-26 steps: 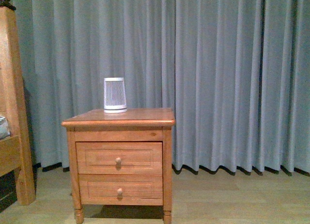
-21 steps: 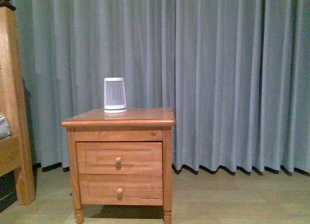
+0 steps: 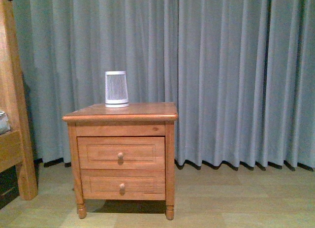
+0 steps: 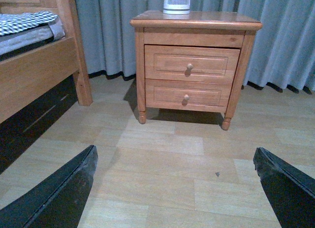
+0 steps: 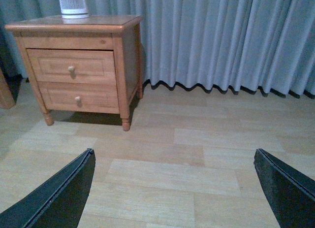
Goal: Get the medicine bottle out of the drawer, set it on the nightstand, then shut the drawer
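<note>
The honey-coloured nightstand (image 3: 122,112) stands against the curtain, also in the left wrist view (image 4: 197,21) and right wrist view (image 5: 74,25). Its upper drawer (image 3: 121,152) is shut, with a round knob; it also shows in the left wrist view (image 4: 189,64) and right wrist view (image 5: 71,66). The medicine bottle is hidden. My left gripper (image 4: 174,188) is open and empty over the floor, well short of the nightstand. My right gripper (image 5: 174,188) is open and empty over the floor, to the right of the nightstand. Neither arm shows in the front view.
A white-and-grey ribbed canister (image 3: 116,89) stands on the nightstand's top at the back left. A shallower lower drawer (image 3: 122,186) is shut. A wooden bed frame (image 3: 12,119) stands to the left, with bedding (image 4: 27,26). Grey curtains (image 3: 236,75) hang behind; the floor is pale wood.
The front view has shifted: the nightstand and canister now sit higher in the frame, and more floor shows below. Both drawers stay shut.
</note>
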You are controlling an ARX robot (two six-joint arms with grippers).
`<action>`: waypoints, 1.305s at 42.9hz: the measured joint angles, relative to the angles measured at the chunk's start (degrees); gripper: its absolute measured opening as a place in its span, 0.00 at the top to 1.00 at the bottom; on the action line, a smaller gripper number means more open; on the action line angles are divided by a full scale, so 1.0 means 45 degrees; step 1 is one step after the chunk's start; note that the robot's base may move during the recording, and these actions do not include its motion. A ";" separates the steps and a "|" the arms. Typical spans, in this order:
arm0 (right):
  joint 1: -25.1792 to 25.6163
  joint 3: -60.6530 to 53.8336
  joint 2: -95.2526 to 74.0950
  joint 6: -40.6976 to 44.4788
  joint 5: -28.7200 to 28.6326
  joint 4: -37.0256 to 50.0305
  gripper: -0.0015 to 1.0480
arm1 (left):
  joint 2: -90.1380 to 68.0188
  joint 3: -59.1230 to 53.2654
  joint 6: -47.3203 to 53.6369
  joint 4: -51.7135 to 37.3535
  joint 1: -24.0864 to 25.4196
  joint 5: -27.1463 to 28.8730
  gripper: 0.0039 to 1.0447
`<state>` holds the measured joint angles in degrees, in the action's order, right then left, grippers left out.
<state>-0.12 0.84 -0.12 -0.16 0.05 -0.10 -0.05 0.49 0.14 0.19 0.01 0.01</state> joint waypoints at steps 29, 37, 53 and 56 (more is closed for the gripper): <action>0.0000 0.0000 0.0000 -0.0005 0.0000 0.0000 0.07 | 0.0000 0.0000 0.0000 0.0000 0.0000 0.0000 0.06; 0.0000 0.0000 0.0000 -0.0005 0.0000 0.0000 0.07 | 0.0000 0.0000 0.0000 0.0000 0.0000 0.0000 0.06; 0.0000 0.0000 0.0000 -0.0005 0.0000 0.0000 0.07 | 0.0000 0.0000 0.0000 0.0000 0.0000 0.0000 0.06; 0.0000 0.0000 0.0000 -0.0005 0.0000 0.0000 0.07 | 0.0000 0.0000 0.0000 0.0000 0.0000 0.0000 0.06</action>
<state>-0.12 0.84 -0.12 -0.19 0.05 -0.10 -0.05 0.49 0.14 0.19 0.01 0.01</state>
